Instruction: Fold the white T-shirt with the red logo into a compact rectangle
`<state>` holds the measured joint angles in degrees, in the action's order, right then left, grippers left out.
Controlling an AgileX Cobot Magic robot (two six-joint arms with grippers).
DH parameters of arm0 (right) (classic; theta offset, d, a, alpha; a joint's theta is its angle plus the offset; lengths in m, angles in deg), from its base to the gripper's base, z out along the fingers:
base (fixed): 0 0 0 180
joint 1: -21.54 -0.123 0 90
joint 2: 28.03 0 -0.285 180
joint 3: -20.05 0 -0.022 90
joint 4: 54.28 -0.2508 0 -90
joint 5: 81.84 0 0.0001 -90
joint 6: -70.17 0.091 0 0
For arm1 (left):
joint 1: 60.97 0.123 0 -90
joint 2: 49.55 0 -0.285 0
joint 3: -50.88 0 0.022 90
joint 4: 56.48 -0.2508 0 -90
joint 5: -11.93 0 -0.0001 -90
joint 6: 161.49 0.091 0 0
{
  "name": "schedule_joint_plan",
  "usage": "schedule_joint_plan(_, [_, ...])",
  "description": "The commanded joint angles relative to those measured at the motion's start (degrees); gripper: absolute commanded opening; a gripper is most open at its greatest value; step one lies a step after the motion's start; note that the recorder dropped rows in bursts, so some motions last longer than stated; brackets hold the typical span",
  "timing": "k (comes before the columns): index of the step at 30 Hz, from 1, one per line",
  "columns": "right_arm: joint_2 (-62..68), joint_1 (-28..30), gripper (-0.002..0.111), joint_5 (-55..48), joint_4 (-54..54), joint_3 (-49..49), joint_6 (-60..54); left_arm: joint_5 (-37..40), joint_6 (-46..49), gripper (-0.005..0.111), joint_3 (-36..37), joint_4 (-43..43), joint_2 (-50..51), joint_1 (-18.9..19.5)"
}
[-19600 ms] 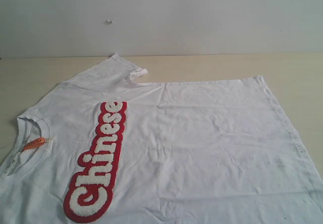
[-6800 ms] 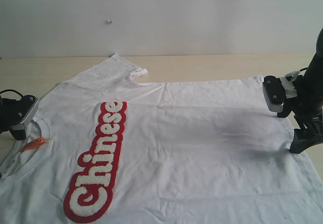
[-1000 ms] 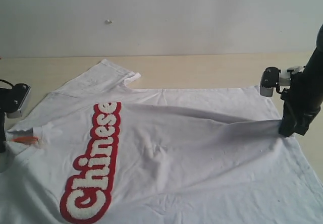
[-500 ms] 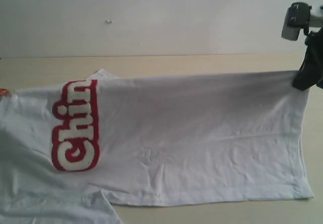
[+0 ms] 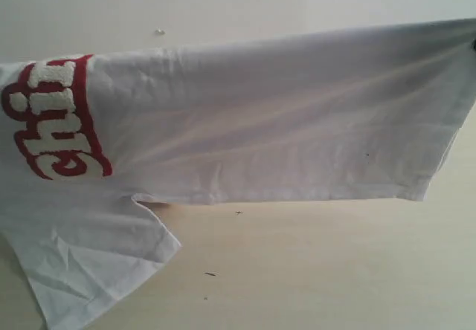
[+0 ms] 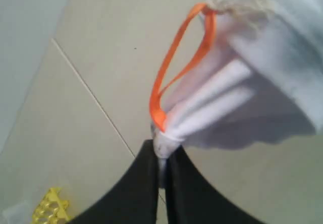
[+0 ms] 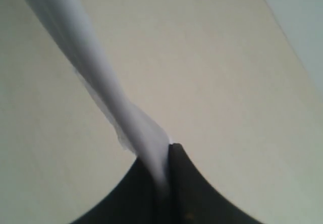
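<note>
**Shirt lifted clear of the table, both claws clenched on its edges**

The white T-shirt (image 5: 282,114) now hangs like a curtain across the exterior view. A second ago it was still mostly lying on the table (image 5: 320,270), and half a second ago its top edge sat about level with the table's far edge. That edge has since risen high against the wall, and the bottom hem (image 5: 297,194) hangs well up in the view with bare tabletop showing below it.

The red logo (image 5: 56,122) has slid towards the left border, so only part of the lettering shows. One sleeve (image 5: 89,263) droops at the lower left; I cannot tell whether it touches the table.

The left gripper (image 6: 162,153) is clamped tight on a bunched pinch of cloth at the neck, right beside the looped orange neck tag (image 6: 174,67). The right gripper (image 7: 164,176) is likewise closed on a thin ridge of white fabric, which runs away from it taut. Neither claw itself is clearly visible in the exterior view.

For the task, this looks like the carry stage of a first lengthwise fold — the shirt is stretched between two held points and draped by its own weight. Laying it down evenly remains, and the loose sleeve could tuck under crookedly.
</note>
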<state>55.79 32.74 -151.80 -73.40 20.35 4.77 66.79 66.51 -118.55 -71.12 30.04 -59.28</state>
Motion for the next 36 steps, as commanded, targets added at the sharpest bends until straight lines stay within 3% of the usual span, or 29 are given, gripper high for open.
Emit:
schedule_joint_plan(1, [-4.1,0.1,0.000,0.0,-4.2,0.6,5.3,0.3,-6.7,0.000,-0.2,-1.3,-7.4,0.0])
schedule_joint_plan(4, [-6.5,0.1,0.000,0.0,-7.6,0.5,12.4,0.0,-9.8,0.000,-0.2,-1.3,-11.9,0.0])
schedule_joint_plan(11, [-11.9,0.1,0.000,0.0,-10.0,0.5,14.2,-4.5,-12.9,0.000,-0.2,-1.9,-20.9,0.0])
schedule_joint_plan(17, [-11.9,-2.8,0.000,0.0,-7.1,0.5,30.4,-2.9,-12.9,0.000,-0.2,-1.4,-23.2,-1.4])
schedule_joint_plan(20, [-8.5,-4.9,0.000,0.0,1.4,-1.5,44.1,3.4,-11.6,0.000,0.0,1.2,-19.2,-1.7])
schedule_joint_plan(23, [-1.4,-4.9,0.000,0.0,3.1,-8.6,42.0,12.8,0.3,0.000,0.0,14.6,-8.8,-1.7])
schedule_joint_plan(25, [4.5,-4.9,0.000,0.0,3.3,-9.9,38.2,13.0,3.8,0.000,0.0,15.4,-2.5,-1.7])
schedule_joint_plan(27, [12.4,-4.9,0.000,0.0,5.4,-8.9,32.3,7.0,7.0,0.000,0.0,14.1,4.4,-1.7])
schedule_joint_plan(33, [21.9,-4.9,0.000,34.1,9.0,-6.9,30.5,-20.3,7.3,0.000,0.0,10.2,16.0,-1.7])
schedule_joint_plan(36, [24.5,-4.9,0.000,43.5,7.3,-6.9,30.5,-30.1,7.3,0.000,0.0,10.2,20.3,-1.7])
